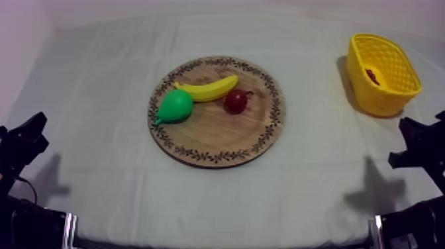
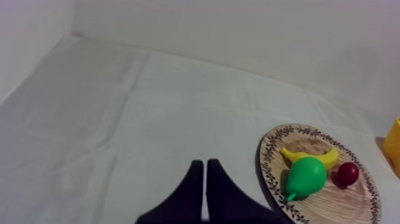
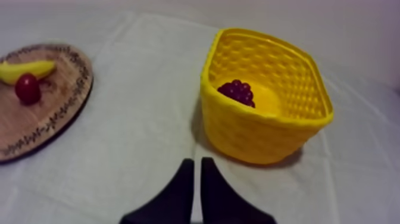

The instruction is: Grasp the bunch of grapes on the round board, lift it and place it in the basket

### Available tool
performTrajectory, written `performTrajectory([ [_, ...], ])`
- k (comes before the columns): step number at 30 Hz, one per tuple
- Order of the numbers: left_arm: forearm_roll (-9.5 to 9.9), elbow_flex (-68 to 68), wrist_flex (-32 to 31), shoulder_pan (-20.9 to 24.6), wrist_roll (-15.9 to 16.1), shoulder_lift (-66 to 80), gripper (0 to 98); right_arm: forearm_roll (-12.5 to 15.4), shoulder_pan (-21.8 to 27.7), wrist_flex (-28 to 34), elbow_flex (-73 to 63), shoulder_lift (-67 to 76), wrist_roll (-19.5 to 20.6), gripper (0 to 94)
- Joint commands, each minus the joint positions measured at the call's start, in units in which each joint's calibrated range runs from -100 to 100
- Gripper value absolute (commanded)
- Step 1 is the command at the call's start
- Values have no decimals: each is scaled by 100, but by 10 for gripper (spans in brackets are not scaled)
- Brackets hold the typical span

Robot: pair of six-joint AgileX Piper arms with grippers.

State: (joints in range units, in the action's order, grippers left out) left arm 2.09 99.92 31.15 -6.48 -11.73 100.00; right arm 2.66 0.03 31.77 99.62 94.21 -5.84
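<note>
Nothing here can be read: no text, label, brand, number or sign. The only marking is the dark leafy pattern round the rim of the wooden board [image 1: 218,157], which is ornament and not lettering. The yellow basket [image 1: 379,99], at about two o'clock from the board, bears only its moulded lattice.

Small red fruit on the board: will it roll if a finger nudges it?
Probably rolls: the small red fruit looks round and the wooden board under it flat, with no raised lip. The banana beside it might block that side. Its sheen suggests a hard skin, likely slippery to pinch.
</note>
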Motion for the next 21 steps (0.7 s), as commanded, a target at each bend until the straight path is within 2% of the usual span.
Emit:
performTrajectory([
  [1, 3, -3, -3, 0, -1, 0, 1, -53, 8, 65, 3, 89, 510, 5],
  [3, 3, -3, -3, 0, -1, 0, 1, -86, 14, 123, 3, 118, 747, 4],
  [5, 3, -3, -3, 0, -1, 0, 1, -102, 17, 184, 4, 132, 773, 5],
  [14, 3, -3, -3, 0, -1, 0, 1, -116, 20, 247, 4, 146, -623, 5],
  [17, 3, -3, -3, 0, -1, 0, 1, -117, 20, 249, 4, 146, -757, 5],
  [21, 3, -3, -3, 0, -1, 0, 1, -117, 20, 250, 4, 146, -718, 5],
])
